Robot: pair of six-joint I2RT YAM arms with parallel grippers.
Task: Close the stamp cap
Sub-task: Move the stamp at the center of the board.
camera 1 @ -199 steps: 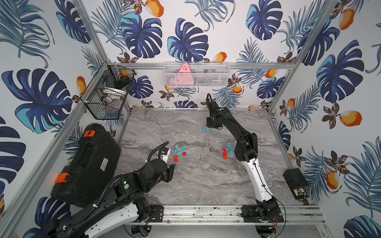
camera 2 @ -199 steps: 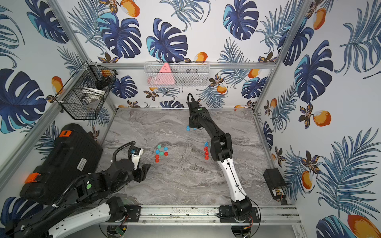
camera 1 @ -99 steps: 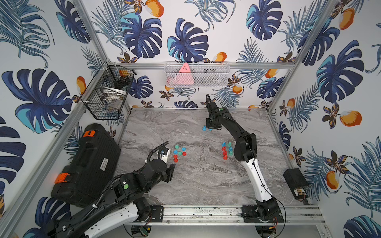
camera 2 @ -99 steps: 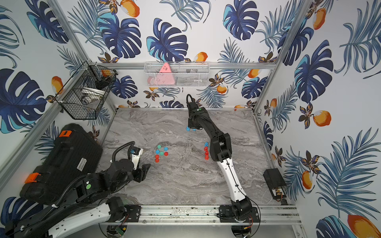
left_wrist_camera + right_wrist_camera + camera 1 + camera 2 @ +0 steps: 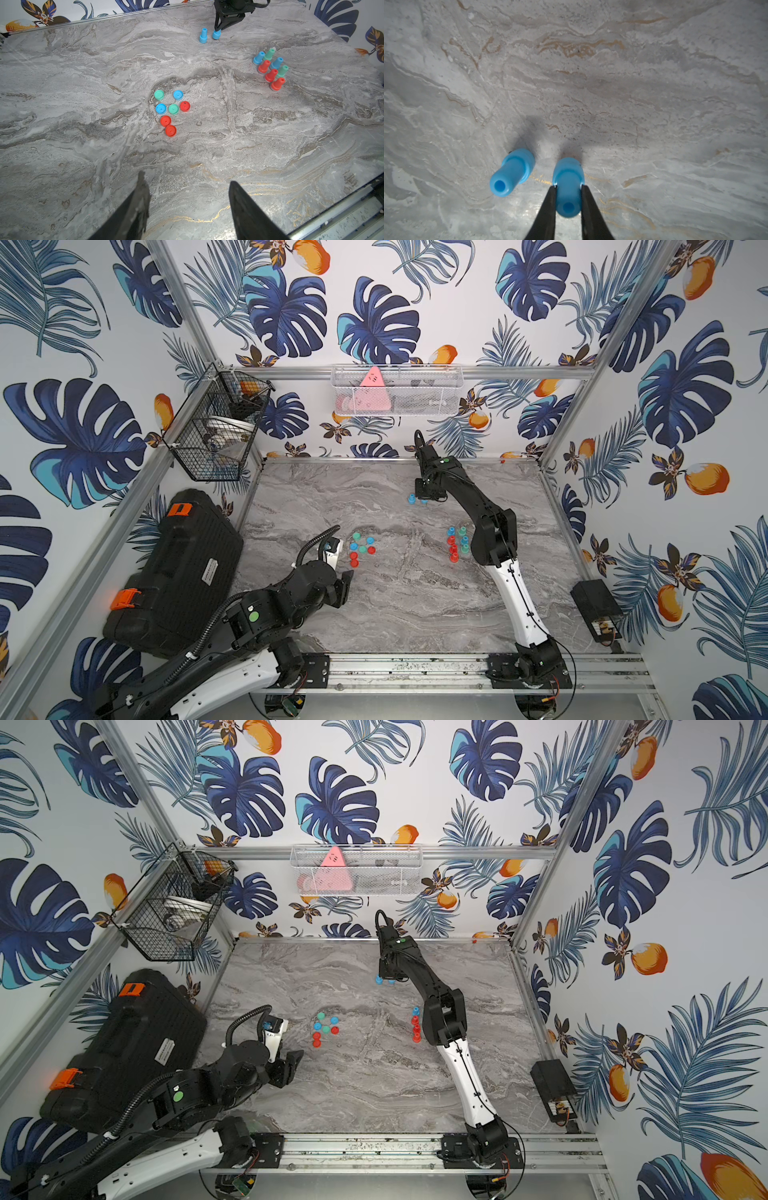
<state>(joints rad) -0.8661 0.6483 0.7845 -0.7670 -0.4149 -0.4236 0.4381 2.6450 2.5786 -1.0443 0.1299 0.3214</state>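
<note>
Two blue stamps stand side by side at the back of the marble table (image 5: 415, 605). My right gripper (image 5: 569, 187) is shut on the handle of one blue stamp (image 5: 568, 172), whose base rests on the table. The other blue stamp (image 5: 512, 172) stands free beside it. Both top views show the right gripper (image 5: 424, 497) (image 5: 388, 977) over them. Several loose red, blue and green caps (image 5: 360, 545) (image 5: 173, 109) lie mid-table. My left gripper (image 5: 187, 177) is open and empty, nearer the front than the caps.
A cluster of several red, blue and green stamps (image 5: 457, 543) (image 5: 270, 68) stands beside the right arm's elbow. A black case (image 5: 174, 572) lies at the left, a wire basket (image 5: 216, 435) hangs above it, and a small black box (image 5: 596, 610) sits at the right.
My right wrist has shifted slightly at the back of the table. The blue stamps and the left arm stay where they were.
</note>
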